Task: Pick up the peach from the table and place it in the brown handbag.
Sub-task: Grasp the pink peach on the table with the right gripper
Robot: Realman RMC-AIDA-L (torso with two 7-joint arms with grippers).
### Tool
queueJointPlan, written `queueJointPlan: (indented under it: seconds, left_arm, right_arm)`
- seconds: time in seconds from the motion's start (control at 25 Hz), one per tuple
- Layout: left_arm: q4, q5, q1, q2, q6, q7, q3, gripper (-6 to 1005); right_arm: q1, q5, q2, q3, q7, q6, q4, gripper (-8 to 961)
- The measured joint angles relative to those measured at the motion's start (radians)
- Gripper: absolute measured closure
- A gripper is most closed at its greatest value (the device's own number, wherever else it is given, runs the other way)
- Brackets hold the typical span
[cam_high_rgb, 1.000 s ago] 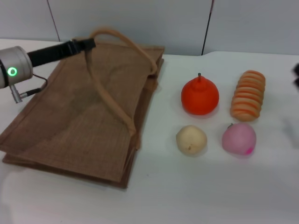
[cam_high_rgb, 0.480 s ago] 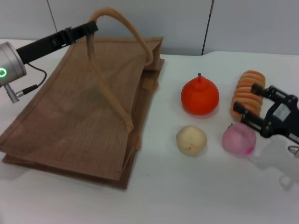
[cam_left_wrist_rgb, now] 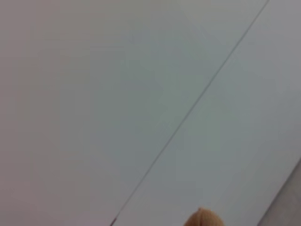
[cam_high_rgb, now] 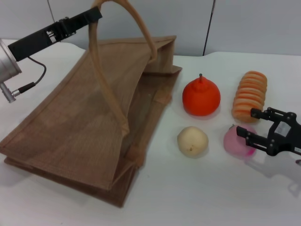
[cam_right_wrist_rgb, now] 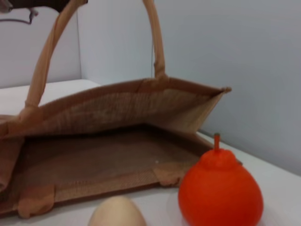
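Left gripper [cam_high_rgb: 94,14]: jaws clamped on brown handbag [cam_high_rgb: 89,122] handle, raised. Right gripper [cam_high_rgb: 251,126]: jaws spread close to peach [cam_high_rgb: 234,141], near counter [cam_high_rgb: 211,188] right edge.

Left gripper [cam_high_rgb: 94,14] raised, right gripper [cam_high_rgb: 249,123] low.

No writing to read anywhere before me.
I find no label, brand, number or sign on the brown handbag [cam_high_rgb: 94,122], the peach [cam_high_rgb: 233,142], the other fruits, my own arms or the wall behind.
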Motion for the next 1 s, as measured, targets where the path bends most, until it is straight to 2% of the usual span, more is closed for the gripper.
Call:
queueJointPlan:
  seconds: [0.36, 0.76, 1.0]
  left_arm:
    - [0.000, -0.001, 0.001, 0.006, -0.085, 0.001, -0.048, 877]
    - [0.000, -0.002, 0.002, 0.007, -0.093, 0.000, -0.048, 877]
    - [0.000, -0.002, 0.002, 0.007, -0.092, 0.000, -0.048, 876]
  right_arm:
    - [0.002, -0.002, 0.000, -0.100, 0.073, -0.044, 0.003, 272]
    - [0.018, -0.001, 0.003, -0.141, 0.136, -0.172, 0.061, 270]
    - [0.024, -0.001, 0.003, -0.155, 0.154, -0.187, 0.068, 276]
